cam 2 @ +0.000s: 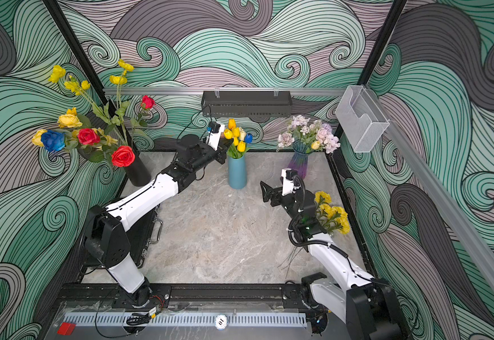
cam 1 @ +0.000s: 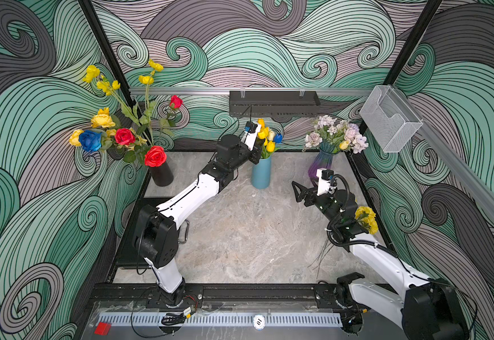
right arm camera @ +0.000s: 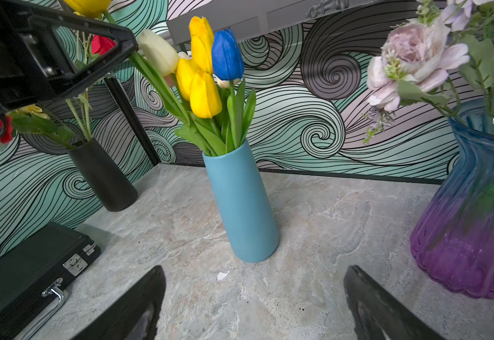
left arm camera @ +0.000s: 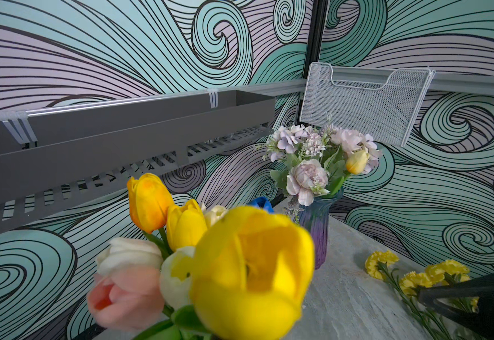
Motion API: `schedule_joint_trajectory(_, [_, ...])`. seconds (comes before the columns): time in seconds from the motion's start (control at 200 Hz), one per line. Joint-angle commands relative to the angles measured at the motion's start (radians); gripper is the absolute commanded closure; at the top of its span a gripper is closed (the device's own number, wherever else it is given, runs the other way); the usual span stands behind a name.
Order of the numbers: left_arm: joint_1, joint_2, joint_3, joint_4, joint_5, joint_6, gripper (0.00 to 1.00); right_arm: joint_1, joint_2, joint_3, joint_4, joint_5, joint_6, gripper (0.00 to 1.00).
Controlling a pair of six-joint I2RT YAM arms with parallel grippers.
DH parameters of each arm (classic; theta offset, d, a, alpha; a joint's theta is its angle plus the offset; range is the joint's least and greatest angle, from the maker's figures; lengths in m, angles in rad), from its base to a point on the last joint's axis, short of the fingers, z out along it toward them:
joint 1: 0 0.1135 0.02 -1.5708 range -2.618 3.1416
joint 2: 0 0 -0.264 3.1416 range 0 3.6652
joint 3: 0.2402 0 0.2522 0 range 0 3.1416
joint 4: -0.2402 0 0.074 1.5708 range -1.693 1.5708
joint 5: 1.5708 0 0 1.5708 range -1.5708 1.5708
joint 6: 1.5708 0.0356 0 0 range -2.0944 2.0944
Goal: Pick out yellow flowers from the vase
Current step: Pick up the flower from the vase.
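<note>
Left gripper (right arm camera: 123, 48) pinches a yellow tulip (left arm camera: 251, 270) by its stem above the blue vase (right arm camera: 240, 206); right gripper (right arm camera: 254, 272) spread, empty, over the tabletop (cam 1: 240, 229), where yellow pom-poms (cam 2: 335, 216) lie beside its arm

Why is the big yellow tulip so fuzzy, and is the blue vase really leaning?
Left wrist view: the yellow tulip sits too close to the lens, so it blurs, while the lilac bouquet behind is sharp. Right wrist view: the wide lens probably tilts the blue vase; in a top view it looks upright.
</note>
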Motion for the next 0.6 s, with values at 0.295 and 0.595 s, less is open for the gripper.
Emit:
schedule_joint_trajectory(0.295, [-0.023, -0.171, 0.12, -0.191, 0.008, 0.065, 0.96, 0.143, 0.117, 0.197, 0.023, -0.08, -0.221, 0.14])
schedule_joint_trajectory(0.595, [-0.035, -0.239, 0.151, -0.231, 0.023, 0.063, 0.97, 0.21, 0.219, 0.383, -0.036, -0.092, -0.325, 0.19])
